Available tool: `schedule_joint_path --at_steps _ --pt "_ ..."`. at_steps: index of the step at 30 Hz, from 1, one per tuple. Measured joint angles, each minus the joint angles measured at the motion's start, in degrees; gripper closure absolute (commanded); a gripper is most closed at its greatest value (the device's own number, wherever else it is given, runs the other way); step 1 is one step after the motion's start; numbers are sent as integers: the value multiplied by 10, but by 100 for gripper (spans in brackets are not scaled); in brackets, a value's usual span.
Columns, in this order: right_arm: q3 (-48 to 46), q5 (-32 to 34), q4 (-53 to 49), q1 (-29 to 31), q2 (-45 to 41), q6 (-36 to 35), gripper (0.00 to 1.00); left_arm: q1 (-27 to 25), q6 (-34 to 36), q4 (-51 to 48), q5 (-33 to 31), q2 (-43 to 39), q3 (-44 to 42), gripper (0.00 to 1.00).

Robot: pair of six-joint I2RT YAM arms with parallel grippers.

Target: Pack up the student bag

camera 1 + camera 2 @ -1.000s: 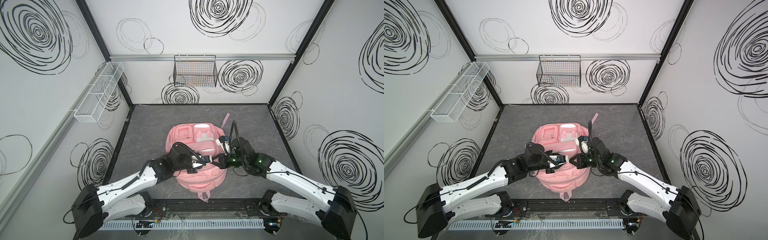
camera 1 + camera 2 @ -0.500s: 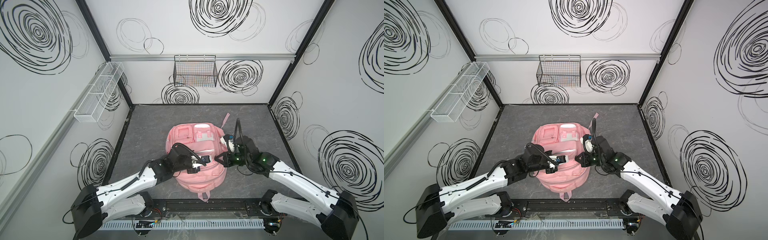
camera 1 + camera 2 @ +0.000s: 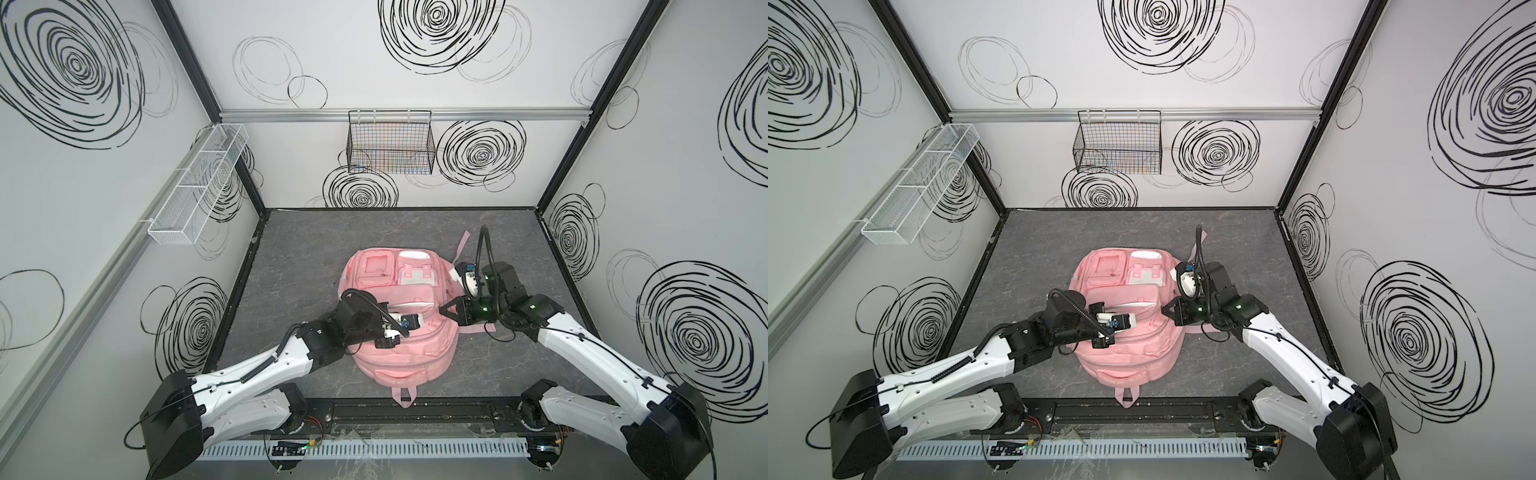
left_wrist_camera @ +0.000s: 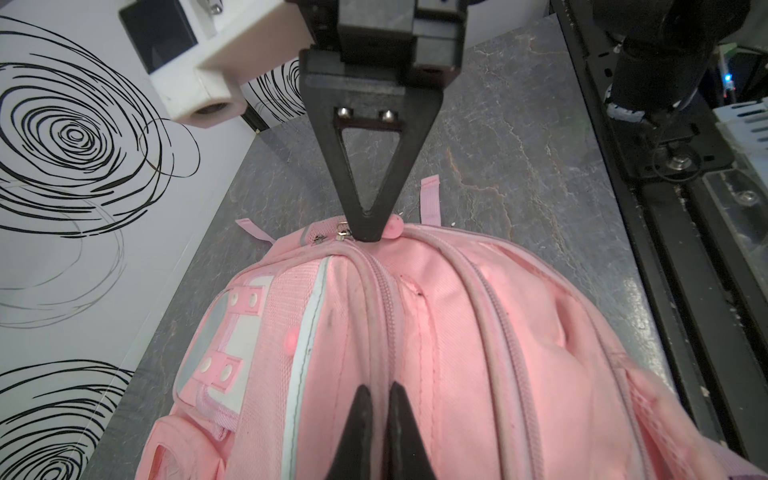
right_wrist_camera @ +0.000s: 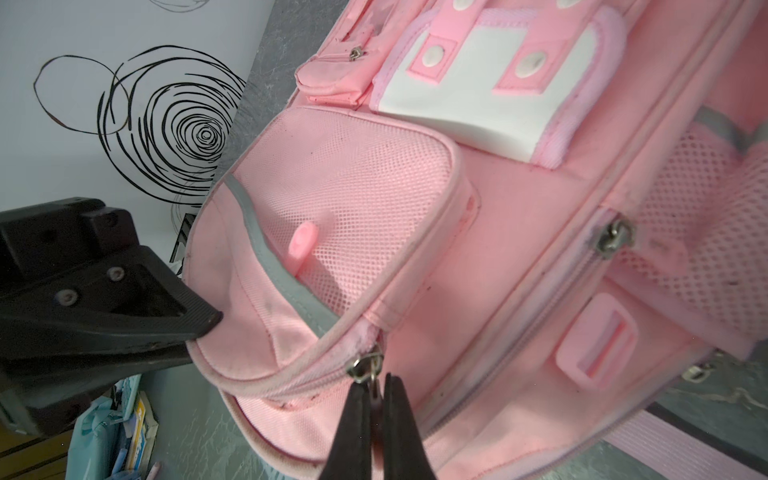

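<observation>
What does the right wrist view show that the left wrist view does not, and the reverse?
Only the right wrist view: a pink buckle on the bag and some bluish clutter. Only the left wrist view: the black base rail and a white camera housing on the right arm. Both: the student bag, the right gripper shut on a zipper pull, and the left gripper shut, apparently pinching bag fabric.

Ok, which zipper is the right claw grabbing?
The zipper pull at the corner of the mesh pocket: the right gripper is shut on it. Other pulls on the student bag hang free.
</observation>
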Motion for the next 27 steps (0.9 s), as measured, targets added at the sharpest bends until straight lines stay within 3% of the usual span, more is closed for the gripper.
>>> schedule_joint_path --at_steps 22,23,24,25,27 --pt "38 -42 0 -16 78 -40 100 17 19 9 12 -2 -12 100" --pt "39 -41 0 -16 80 -40 100 17 17 12 9 -2 -13 96" --pt "42 -39 0 -16 83 -39 100 17 12 19 4 -2 -15 72" --pt "47 -32 0 -17 87 -38 100 17 5 28 -3 -2 -18 63" --pt "54 2 -1 -34 97 -36 99 17 -19 45 -19 -12 -25 56"
